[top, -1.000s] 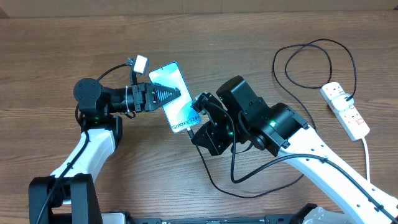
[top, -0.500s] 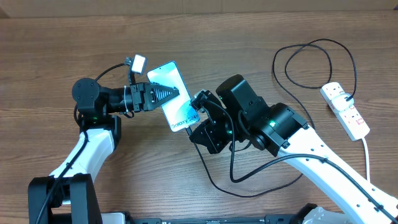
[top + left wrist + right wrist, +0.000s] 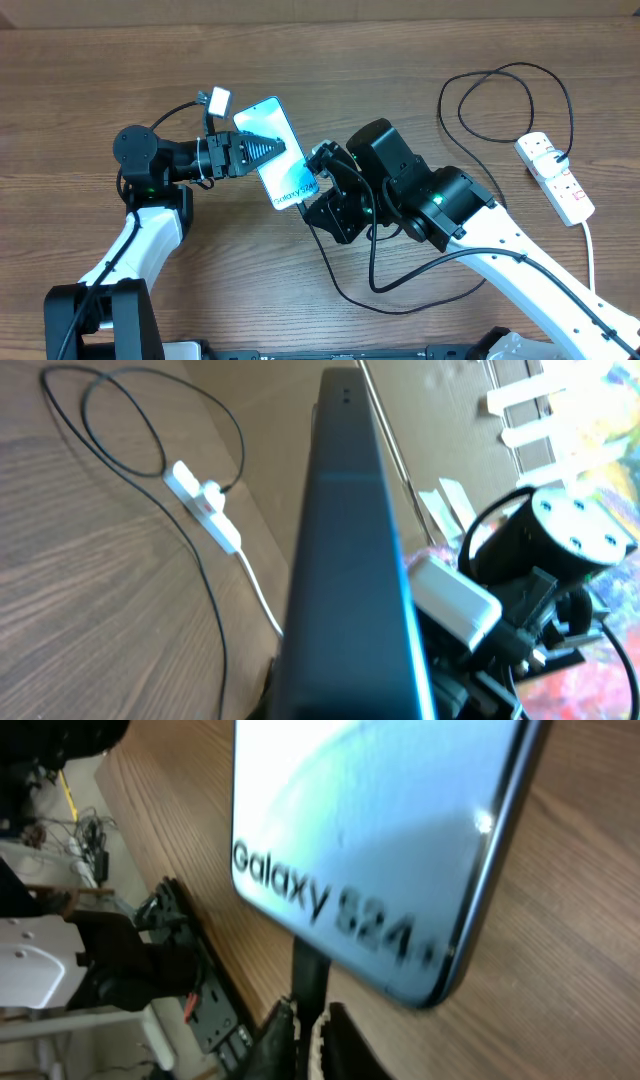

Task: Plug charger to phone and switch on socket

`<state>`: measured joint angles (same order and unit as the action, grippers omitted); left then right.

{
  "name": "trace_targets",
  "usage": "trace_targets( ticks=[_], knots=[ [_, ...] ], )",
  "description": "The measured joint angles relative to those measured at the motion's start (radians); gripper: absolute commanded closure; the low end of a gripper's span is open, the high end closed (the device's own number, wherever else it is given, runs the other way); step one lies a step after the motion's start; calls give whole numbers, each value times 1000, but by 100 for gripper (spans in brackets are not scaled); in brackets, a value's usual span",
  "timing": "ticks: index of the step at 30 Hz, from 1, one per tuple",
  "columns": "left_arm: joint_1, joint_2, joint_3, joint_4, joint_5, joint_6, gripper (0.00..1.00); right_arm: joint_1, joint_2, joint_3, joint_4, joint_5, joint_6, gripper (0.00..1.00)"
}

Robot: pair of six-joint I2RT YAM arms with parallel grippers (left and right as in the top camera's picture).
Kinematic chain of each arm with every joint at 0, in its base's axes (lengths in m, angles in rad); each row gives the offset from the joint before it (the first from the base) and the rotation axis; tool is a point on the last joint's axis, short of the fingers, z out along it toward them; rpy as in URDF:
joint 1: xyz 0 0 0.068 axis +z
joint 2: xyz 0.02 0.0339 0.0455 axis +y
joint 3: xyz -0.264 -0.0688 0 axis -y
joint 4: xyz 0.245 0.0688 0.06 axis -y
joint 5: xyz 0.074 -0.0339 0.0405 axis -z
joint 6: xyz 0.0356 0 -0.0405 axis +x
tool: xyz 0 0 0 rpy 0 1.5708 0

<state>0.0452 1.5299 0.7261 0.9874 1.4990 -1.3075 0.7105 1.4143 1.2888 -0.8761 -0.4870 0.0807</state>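
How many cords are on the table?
2: the thin black charger cable looping from the power strip toward the phone, and the strip's thick white cord at far right.

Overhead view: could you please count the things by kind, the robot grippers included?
Phone: 1
Black charger cable: 1
White power strip: 1
Grippers: 2, the left gripper and the right gripper
Total: 5
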Motion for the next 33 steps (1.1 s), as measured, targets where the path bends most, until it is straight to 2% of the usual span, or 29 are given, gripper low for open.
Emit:
trace_targets(
  ticks=[3,10,19,27,33],
  knots=[
    [-6,0,0,0,8,2,96,0,0,0,-10,4,-2,83],
    [-6,0,0,0,8,2,96,0,0,0,-33,5,3,64],
    [-6,0,0,0,-34,28,96,0,0,0,-60,6,3,53],
    [-6,0,0,-2,-90,29,96,0,0,0,-56,75,1,54],
    [-6,0,0,-4,-98,29,96,0,0,0,-6,114,2,59]
  ],
)
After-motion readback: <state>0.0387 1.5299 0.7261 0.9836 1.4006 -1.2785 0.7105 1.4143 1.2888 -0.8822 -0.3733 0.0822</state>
